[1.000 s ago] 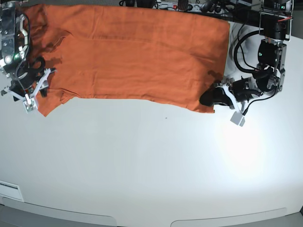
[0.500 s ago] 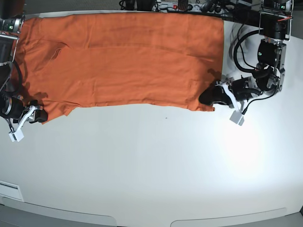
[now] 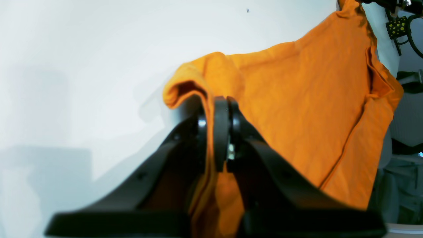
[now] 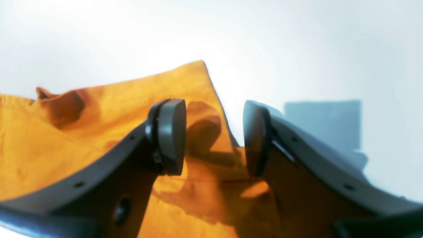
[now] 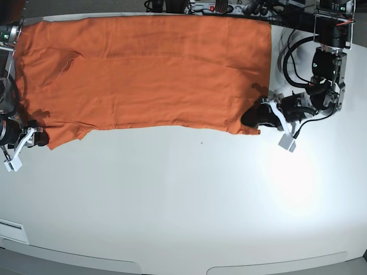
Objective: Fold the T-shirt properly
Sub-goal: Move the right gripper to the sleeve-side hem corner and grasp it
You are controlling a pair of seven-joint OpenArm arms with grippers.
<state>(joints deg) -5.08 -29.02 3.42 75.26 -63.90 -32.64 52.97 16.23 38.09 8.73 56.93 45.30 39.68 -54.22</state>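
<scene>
Nearest in the base view, your black left gripper with silver-grey parts (image 5: 250, 118), right of centre, is clamped on the near edge of the plain orange fabric T-shirt (image 5: 166, 86). At the left edge, your matching black right gripper (image 5: 43, 137) has its fingers apart over the shirt's near corner. The shirt spreads behind them across the upper part of the frame, on the smooth white table (image 5: 172, 200).
</scene>
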